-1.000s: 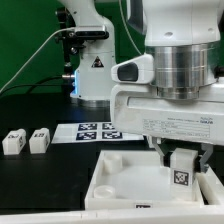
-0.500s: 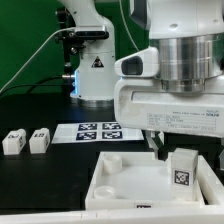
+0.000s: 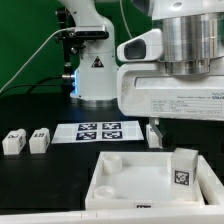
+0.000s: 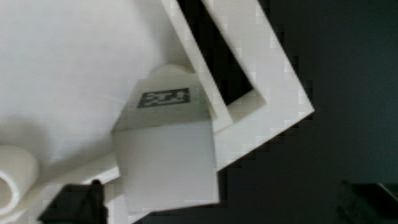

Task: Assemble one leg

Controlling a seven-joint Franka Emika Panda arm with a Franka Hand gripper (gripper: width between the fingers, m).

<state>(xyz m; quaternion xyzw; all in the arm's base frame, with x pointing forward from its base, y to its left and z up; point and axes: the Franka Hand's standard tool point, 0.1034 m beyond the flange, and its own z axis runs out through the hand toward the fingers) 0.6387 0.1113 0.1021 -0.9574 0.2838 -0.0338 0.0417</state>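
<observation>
Leg (image 3: 183, 167): upright in the tray panel's (image 3: 120, 185) corner on the exterior view's right, tag facing out.
End effector (image 3: 158, 133): risen clear since a second ago, fingers parted, holding nothing.
Implication: leg apparently seated; release done.

Even, bright overhead light on both views; soft low-resolution blur, wrist view's close leg (image 4: 169, 150) unfocused.

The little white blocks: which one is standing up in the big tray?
The leg at the exterior view's right, upright in the tray's corner. The other three legs sit on the black table, away from the tray.
</observation>
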